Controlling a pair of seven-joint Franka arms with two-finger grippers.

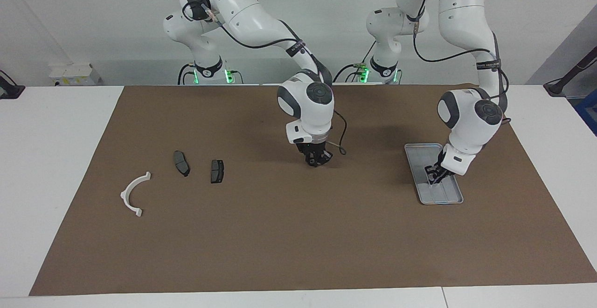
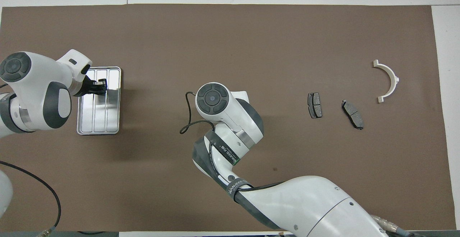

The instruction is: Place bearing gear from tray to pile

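- Pile (image 1: pixel 179 177) first, toward the right arm's end of the table: what's in it?

- White half-ring bracket (image 1: pixel 125 195), with two dark brake pads (image 1: pixel 181 163) (image 1: pixel 217 171) beside it, slightly nearer the robots. All three lie loose and apart on the brown mat (image 1: pixel 280 242). I see no bearing gear among them, so I'd say nothing has been delivered yet.

- And the arm in the middle?

- That's the right gripper (image 1: pixel 318 159), low over bare mat, well apart from the pile and from the tray. I can't tell whether it is open or closed, and I see nothing in it. It looks to be on the move, possibly toward the pile, but that's my guess.

- Then the tray?

- Silver tray (image 1: pixel 422 148), toward the left arm's end. The left gripper (image 1: pixel 433 177) is tilted down into it, tips at the ribbed floor near the middle. Its fingers are closed to a small gap.

- On the gear?

- Can't say. The bearing gear is too small or hidden for me. If it is anywhere, it's between or under those fingertips, since the rest of the tray floor looks bare.

- So how far along?

- Early, by my reckoning: this is the pick. Lifting out, carrying the whole width of the mat to the pile, and setting down are all left. With a part that small, I'd check that it is really pinched before trusting the lift.
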